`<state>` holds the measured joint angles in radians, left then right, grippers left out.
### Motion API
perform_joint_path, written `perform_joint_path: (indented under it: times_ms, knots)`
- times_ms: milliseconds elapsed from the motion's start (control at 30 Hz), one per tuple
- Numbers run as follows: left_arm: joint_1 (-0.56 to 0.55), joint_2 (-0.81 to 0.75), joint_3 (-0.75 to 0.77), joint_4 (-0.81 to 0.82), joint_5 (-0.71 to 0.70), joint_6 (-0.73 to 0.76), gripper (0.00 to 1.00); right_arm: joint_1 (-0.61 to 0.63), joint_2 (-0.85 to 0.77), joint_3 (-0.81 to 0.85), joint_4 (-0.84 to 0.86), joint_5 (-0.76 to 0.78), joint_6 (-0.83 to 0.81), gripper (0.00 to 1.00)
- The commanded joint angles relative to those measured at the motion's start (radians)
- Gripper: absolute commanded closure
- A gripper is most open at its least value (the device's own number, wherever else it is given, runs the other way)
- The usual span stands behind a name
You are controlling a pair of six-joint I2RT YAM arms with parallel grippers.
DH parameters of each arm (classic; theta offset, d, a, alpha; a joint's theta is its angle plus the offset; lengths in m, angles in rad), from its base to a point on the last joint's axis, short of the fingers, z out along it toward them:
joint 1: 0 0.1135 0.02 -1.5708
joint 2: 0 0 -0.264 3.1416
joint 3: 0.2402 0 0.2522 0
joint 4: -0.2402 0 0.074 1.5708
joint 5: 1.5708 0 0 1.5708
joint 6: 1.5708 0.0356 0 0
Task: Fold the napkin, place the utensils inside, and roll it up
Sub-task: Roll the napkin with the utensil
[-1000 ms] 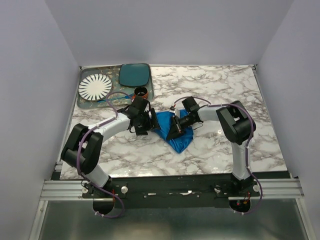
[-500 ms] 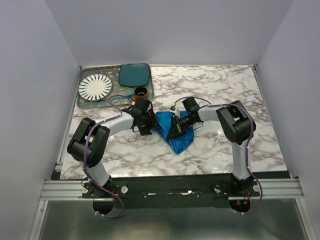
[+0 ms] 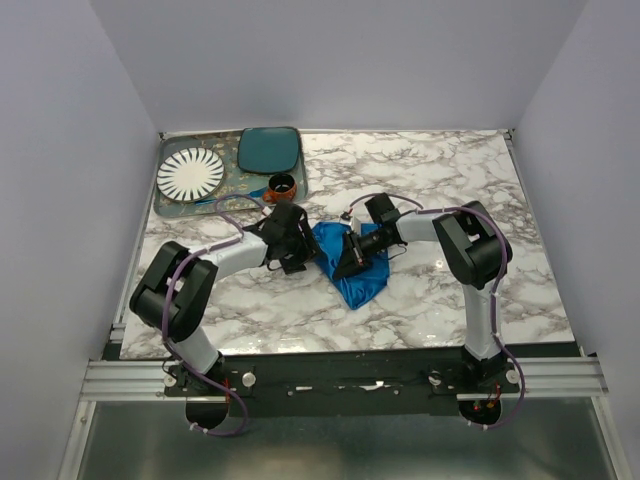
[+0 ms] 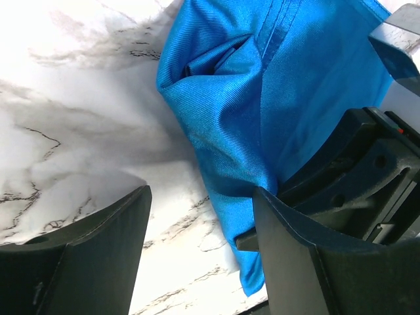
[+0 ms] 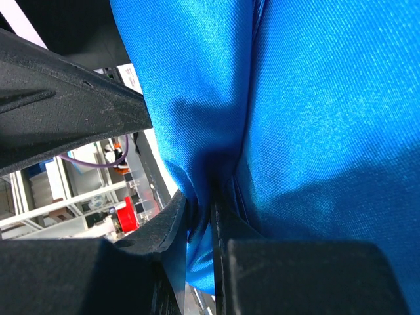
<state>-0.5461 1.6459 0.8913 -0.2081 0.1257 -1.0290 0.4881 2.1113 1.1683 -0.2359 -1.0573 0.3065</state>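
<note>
The bright blue napkin (image 3: 352, 270) lies bunched on the marble table near the middle. It covers the middle and upper right of the left wrist view (image 4: 262, 98) and fills much of the right wrist view (image 5: 315, 111). My right gripper (image 3: 345, 258) is shut on a fold of the napkin (image 5: 200, 216). My left gripper (image 3: 298, 258) is open and empty at the napkin's left edge, its jaws wide apart over bare marble (image 4: 202, 262). The right gripper's black body shows at the right of the left wrist view (image 4: 354, 177). The fork is mostly hidden; a thin blue strip shows on the tray (image 3: 215, 199).
A grey tray (image 3: 168, 208) at the back left holds a white striped plate (image 3: 190, 172), a dark teal plate (image 3: 268, 148) and a small orange cup (image 3: 282, 185). Walls close in the table on three sides.
My left gripper has moved right and slightly down, closer to the napkin's left edge. Its elbow has shifted. The right gripper stays shut on the napkin.
</note>
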Motion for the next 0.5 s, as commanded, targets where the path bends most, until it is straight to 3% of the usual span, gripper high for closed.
perform_joint_path:
  times_ms: [0,233,400,467]
  knots:
    - [-0.012,0.021,0.023,0.003,-0.041,-0.043,0.28,0.003,0.019,-0.009,-0.026,0.072,-0.010,0.86]
    - [-0.015,0.127,0.089,0.026,-0.043,-0.066,0.33,0.003,0.012,-0.012,-0.025,0.082,-0.012,0.86]
    - [-0.017,0.167,0.115,0.015,-0.074,-0.037,0.48,0.003,0.003,-0.012,-0.028,0.098,-0.020,0.85]
    - [-0.021,0.164,0.112,0.013,-0.083,-0.023,0.49,0.003,0.006,-0.007,-0.032,0.099,-0.023,0.85]
